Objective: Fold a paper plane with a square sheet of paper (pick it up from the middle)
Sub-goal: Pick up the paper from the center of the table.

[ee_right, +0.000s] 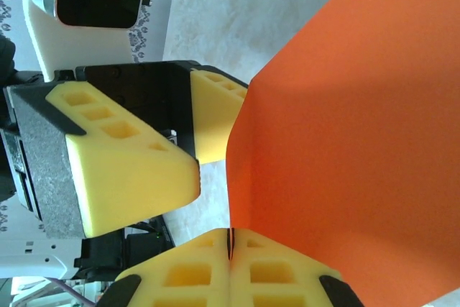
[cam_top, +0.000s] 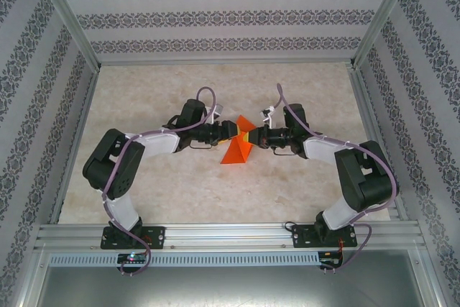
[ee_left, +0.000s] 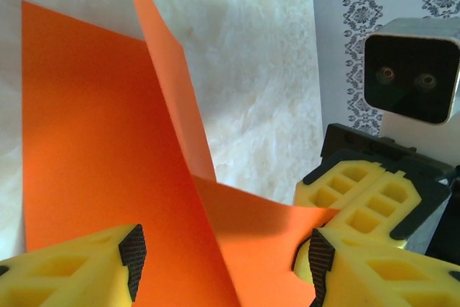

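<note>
Now one sheet [ee_left: 93, 127]: right end effector [ee_right: 230, 242] pinches it, left end effector [ee_left: 226, 253] spread.

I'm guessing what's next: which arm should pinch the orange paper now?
Probably left: the left gripper is open with the orange paper between its fingers, while the right gripper is shut on it.

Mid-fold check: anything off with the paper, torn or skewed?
No tear or crumple shows. The bright orange-red paper sheet is half-folded and tented between the arms, one flap sticking up rather than lying flat. The right gripper is pinched shut on it; the left gripper is open astride it.
</note>
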`<state>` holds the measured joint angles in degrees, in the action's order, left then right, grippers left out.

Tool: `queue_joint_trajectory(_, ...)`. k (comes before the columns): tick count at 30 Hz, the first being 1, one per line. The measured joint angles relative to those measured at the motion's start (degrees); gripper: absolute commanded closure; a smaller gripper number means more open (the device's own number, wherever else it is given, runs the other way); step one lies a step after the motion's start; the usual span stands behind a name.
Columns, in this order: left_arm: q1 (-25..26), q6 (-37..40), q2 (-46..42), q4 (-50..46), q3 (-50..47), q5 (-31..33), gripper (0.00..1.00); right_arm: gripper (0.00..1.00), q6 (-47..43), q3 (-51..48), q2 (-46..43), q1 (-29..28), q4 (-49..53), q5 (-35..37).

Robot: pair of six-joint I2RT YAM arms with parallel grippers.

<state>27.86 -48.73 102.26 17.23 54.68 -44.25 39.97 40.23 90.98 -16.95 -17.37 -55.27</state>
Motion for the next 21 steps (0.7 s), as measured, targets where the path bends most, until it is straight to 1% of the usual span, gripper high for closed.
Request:
queue_joint_trajectory(7, 1.05, -2.38, 2.25, 3.26, 3.17, -1.7, 0.37, 1.0, 1.77, -0.79, 0.11, 1.27, -3.1, -0.81)
queue_joint_trajectory(16, 1.4, -2.78, 3.26, 3.63, 3.98, -2.91, 0.39, 1.0, 3.28, -2.19, 2.93, 2.73, -5.88, -1.22)
queue_joint_trajectory(21, 1.44, -2.71, 3.48, 3.08, 4.35, -3.65, 0.45, 1.0, 4.11, -2.71, 4.46, 2.97, -6.95, -1.22)
